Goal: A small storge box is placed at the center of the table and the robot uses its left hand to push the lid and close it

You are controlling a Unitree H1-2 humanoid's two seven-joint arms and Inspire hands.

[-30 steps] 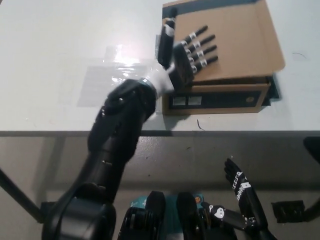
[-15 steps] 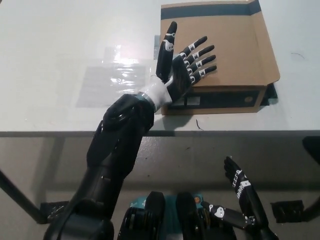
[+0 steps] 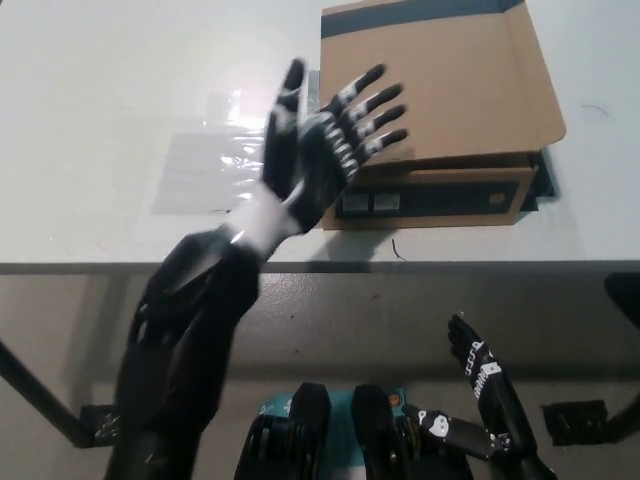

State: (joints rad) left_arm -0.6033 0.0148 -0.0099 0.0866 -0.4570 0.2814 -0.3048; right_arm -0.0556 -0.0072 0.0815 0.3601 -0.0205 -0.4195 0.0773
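Our left hand (image 3: 322,148) is hovering open with fingers spread, overlapping the near-left corner of the storage box (image 3: 440,110), whose lid (image 3: 445,85) is lying flat beyond our fingertips, while our right hand (image 3: 485,375) is resting open below the table (image 3: 120,120).

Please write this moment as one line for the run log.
left hand: open, above table beside box | brown cardboard storage box: lid down | right hand: low, below white table edge

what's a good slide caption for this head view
Open left hand raised beside the cardboard box; right hand rests low.
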